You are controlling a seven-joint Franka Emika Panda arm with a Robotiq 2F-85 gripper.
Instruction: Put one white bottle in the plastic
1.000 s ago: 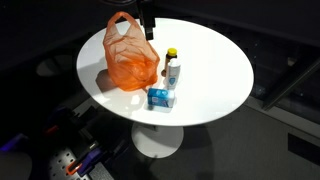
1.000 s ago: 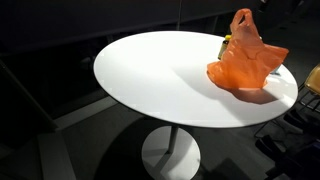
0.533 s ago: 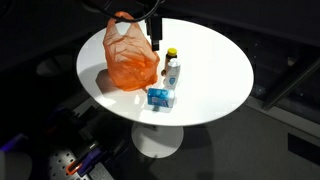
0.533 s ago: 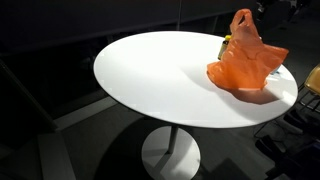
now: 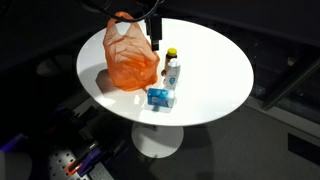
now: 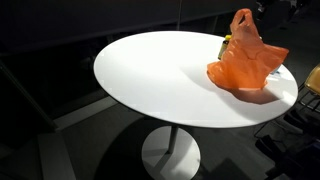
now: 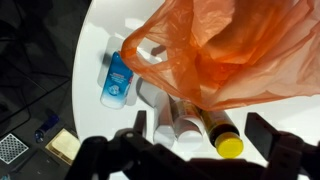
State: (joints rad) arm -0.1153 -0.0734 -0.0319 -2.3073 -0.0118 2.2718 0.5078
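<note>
The tool (image 5: 155, 38) hangs with its jaws wide apart, gripping and touching nothing. In the wrist view its two dark fingers (image 7: 139, 122) frame the standing bottles. The white bottle (image 7: 188, 126) stands on the bench (image 5: 215, 70) below the tool, between the finger lines and nearer one finger; in an exterior view it (image 5: 173, 76) is just beside the plastic (image 5: 130, 55), outside it. The yellow-capped bottle (image 7: 227, 143) stands close by the other finger. The blue-and-white box (image 7: 117, 80) lies flat beyond the first finger. The plastic sits crumpled ahead of the tool, its loop handles raised; whether it holds anything cannot be told.
</note>
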